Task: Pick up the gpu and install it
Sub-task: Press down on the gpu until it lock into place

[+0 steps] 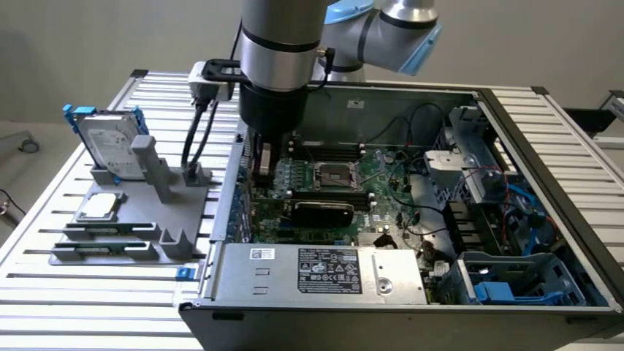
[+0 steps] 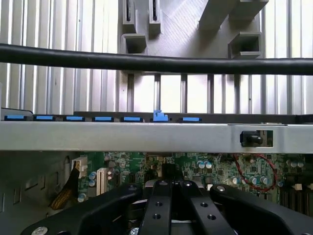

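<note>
Pincer: fully closed, fingers pressed together along their length. Nothing discernible between the tips in the wrist view. Lowered inside the open computer case, at the side toward the exterior view's left, close to the case wall and above the motherboard.

Gpu: glossy black rounded shroud visible, sitting on the motherboard just in front of the CPU socket, on the side nearer the exterior camera. Apart from the pincer, to the exterior view's right of it and nearer the camera. Not gripped.

Case interior: silver power supply with label along the near edge; blue drive bay parts at the near corner on the exterior view's right.

Outside the case, on the slatted table, toward the exterior view's left: grey fixture with upright posts; silver hard drive in blue frame, standing tilted at its far end; square silver CPU lying flat on it.

Wrist view: black cable crossing the slats; grey case wall with a row of blue tabs along its edge; green board and red wire on the pincer's side of the wall.
</note>
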Robot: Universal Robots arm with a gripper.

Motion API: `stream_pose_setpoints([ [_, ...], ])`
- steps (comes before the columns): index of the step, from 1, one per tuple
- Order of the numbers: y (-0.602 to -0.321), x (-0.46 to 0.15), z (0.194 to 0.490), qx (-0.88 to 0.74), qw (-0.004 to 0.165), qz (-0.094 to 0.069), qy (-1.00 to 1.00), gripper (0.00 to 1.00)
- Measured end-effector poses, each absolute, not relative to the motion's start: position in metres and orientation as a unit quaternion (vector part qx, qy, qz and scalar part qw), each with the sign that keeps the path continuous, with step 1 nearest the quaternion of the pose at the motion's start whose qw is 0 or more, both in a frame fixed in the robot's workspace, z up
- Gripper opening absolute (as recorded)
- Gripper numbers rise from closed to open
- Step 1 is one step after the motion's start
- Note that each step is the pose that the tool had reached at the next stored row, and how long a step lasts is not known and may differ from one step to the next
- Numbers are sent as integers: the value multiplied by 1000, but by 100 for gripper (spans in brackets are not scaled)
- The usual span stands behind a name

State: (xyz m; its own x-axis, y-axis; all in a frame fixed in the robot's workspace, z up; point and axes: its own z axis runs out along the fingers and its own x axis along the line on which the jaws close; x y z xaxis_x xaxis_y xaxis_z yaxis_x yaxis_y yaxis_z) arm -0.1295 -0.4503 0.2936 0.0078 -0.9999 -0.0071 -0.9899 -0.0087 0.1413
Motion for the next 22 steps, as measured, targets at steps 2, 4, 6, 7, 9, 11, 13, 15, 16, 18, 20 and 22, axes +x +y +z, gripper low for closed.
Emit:
stream_pose_setpoints([
  [2,-450,-130,295,708,49,-52,-702,11],
  [4,-450,-130,297,708,51,-52,-702,11],
  [6,-450,-130,297,708,54,-51,-703,11],
  [7,-450,-130,297,708,57,-50,-703,11],
  [9,-451,-130,298,707,61,-48,-703,11],
  [11,-451,-130,298,707,64,-47,-703,11],
  [13,-450,-130,298,707,67,-46,-703,11],
  [15,-451,-131,298,707,69,-45,-703,11],
  [16,-451,-131,298,707,70,-46,-703,11],
  [18,-450,-132,298,706,71,-47,-703,11],
  [20,-450,-132,298,706,73,-48,-702,11],
  [22,-450,-132,298,706,75,-50,-702,11],
])
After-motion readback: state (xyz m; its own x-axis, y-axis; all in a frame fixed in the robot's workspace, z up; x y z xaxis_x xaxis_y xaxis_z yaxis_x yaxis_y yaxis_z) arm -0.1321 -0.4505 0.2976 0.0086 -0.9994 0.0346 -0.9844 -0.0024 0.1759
